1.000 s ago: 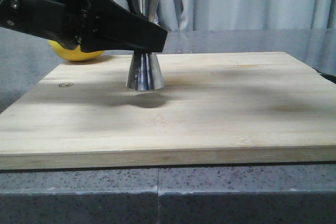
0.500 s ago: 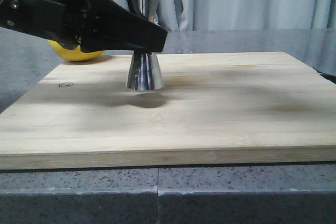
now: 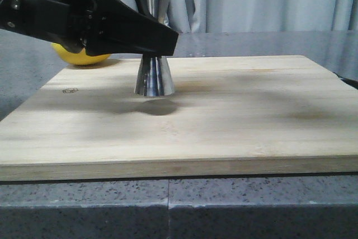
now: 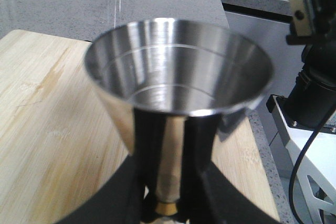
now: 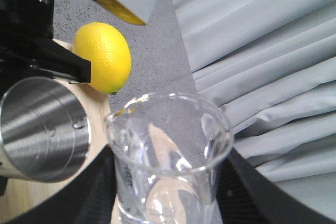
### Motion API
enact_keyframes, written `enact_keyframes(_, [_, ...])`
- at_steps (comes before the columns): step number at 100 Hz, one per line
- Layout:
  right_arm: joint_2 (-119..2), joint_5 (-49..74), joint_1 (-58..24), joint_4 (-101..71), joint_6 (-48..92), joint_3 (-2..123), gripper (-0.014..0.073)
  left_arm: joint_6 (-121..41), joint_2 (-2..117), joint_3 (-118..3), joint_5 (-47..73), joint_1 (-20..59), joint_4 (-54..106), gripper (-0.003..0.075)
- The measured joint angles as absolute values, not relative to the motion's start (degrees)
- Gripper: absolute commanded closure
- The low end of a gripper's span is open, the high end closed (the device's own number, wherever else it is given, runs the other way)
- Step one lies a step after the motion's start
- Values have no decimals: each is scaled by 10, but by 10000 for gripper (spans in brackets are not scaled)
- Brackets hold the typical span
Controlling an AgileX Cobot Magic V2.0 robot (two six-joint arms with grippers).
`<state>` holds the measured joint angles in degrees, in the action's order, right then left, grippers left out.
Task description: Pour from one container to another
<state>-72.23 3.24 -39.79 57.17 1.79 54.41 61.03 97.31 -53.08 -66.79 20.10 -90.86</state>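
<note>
handling: small clear glass beaker [image 5: 168, 161] is light, slick, fragile; you keep hold on its lower wall
beaker place: right gripper [image 5: 165, 203] is clamped on it, above and beside the jigger rim
beaker axis: tipped well over, lip toward tall steel hourglass jigger [image 4: 178, 93]
jigger: stiff, smooth; left gripper [image 4: 168, 182] is closed on its waist, base held clear of pale wooden board [image 3: 235, 116]

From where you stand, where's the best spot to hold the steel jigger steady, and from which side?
At the narrow waist, where the left gripper already clamps the jigger. Both cones flare away from it, so fingers there cannot slide up or down. Come in level from the robot's left, leaving the open mouth clear for the beaker.
</note>
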Motion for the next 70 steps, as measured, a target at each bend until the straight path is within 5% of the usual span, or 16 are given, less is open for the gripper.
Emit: enact_keyframes(70, [-722,32,-398,602,18,544,452,610,973,-531,-668,201,-909,722])
